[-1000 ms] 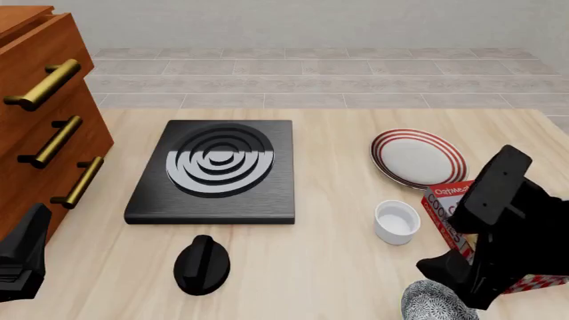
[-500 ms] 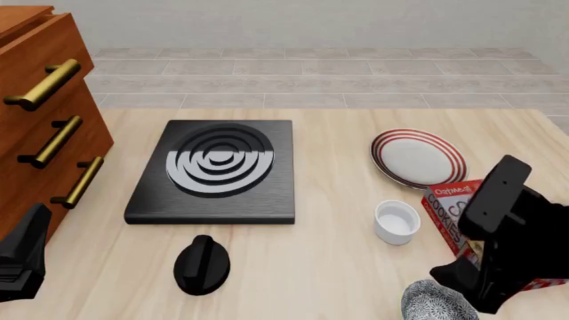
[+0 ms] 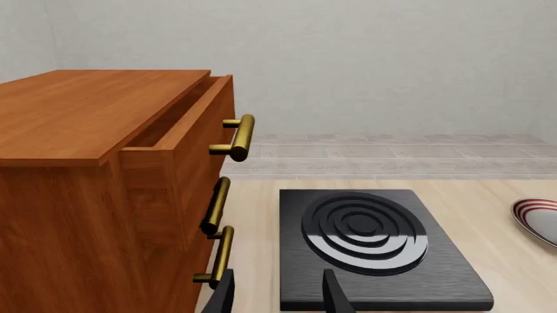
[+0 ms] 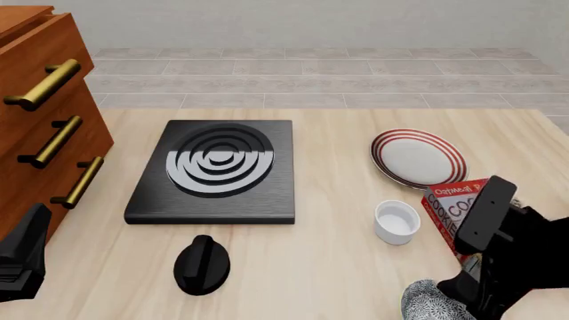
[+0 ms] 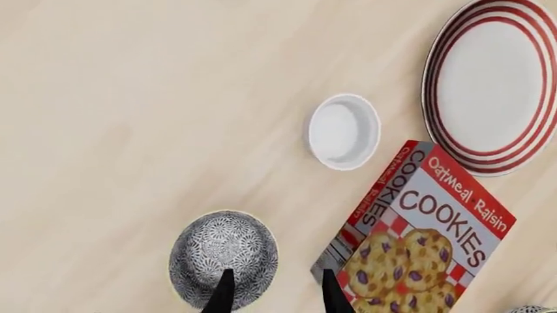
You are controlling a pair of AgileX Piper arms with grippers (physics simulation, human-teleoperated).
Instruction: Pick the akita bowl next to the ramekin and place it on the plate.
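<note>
The speckled akita bowl (image 5: 224,254) sits at the table's near edge, half hidden under my right arm (image 4: 508,247) in the front view, where much of its inside still shows. My right gripper (image 5: 274,291) is open just above it; one finger is over the bowl and the other over the gap toward the cookie box. The white ramekin (image 4: 396,221) (image 5: 344,131) stands just beyond the bowl. Farther back lies the red-striped plate (image 4: 418,159) (image 5: 500,85). My left gripper (image 3: 278,298) is open and holds nothing, near the cabinet at the front left (image 4: 22,257).
An Oatmeal Raisin cookie box (image 4: 455,205) (image 5: 418,241) lies right of the ramekin, close beside the bowl. A black stove burner (image 4: 218,170) (image 3: 370,241) sits mid-table with a black knob (image 4: 202,265) in front. A wooden drawer cabinet (image 4: 44,120) stands at the left.
My right arm has sunk lower and toward the table's near edge over the bowl, uncovering more of the cookie box. The left arm has not moved.
</note>
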